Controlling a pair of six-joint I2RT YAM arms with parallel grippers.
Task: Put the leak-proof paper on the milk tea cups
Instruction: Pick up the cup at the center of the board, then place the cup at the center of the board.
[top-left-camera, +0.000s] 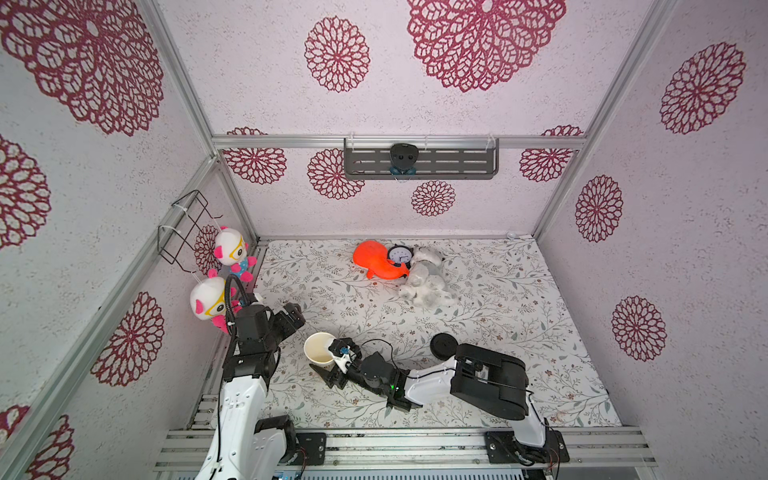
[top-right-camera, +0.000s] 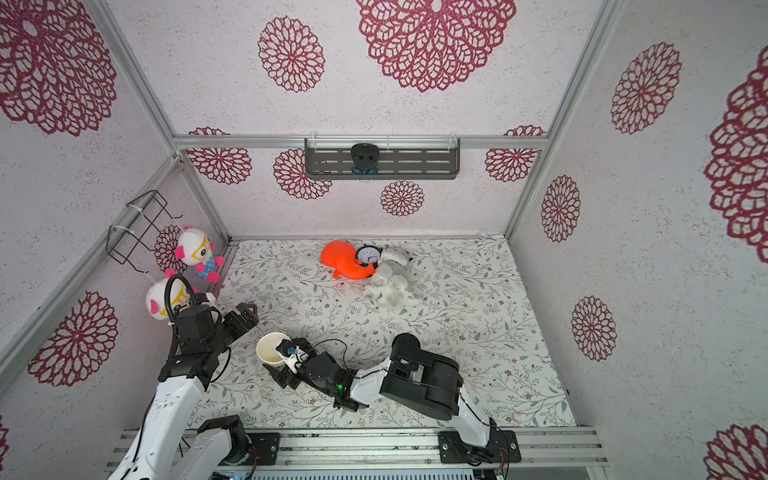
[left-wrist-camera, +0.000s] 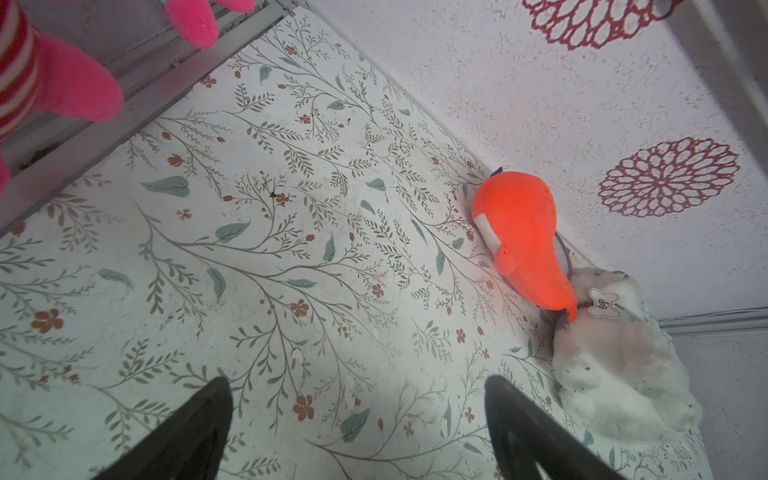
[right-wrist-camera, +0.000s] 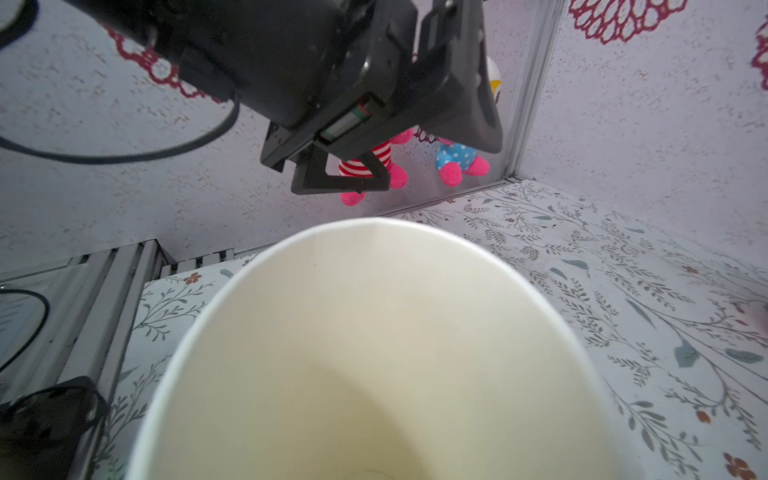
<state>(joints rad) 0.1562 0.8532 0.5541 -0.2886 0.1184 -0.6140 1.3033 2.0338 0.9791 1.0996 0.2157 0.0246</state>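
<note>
The milk tea cup (top-left-camera: 319, 349) (top-right-camera: 272, 348) stands upright near the table's left front, cream-white with its mouth uncovered. It fills the right wrist view (right-wrist-camera: 374, 332), where I look down into its empty inside. My right gripper (top-left-camera: 338, 359) (top-right-camera: 291, 359) reaches in from the right, with its fingers on either side of the cup's near wall. Whether they press on the cup I cannot tell. My left gripper (top-left-camera: 297, 313) (top-right-camera: 249, 311) (left-wrist-camera: 357, 382) hovers open behind and left of the cup, holding nothing. The leak-proof paper is out of view.
A black round lid (top-left-camera: 444, 345) (top-right-camera: 405, 341) lies beside the right arm's elbow. An orange plush (top-left-camera: 376, 259), a small clock (top-left-camera: 400, 254) and a grey-white plush dog (top-left-camera: 426, 282) lie at the back. Two pink-and-white dolls (top-left-camera: 230, 249) hang on the left wall.
</note>
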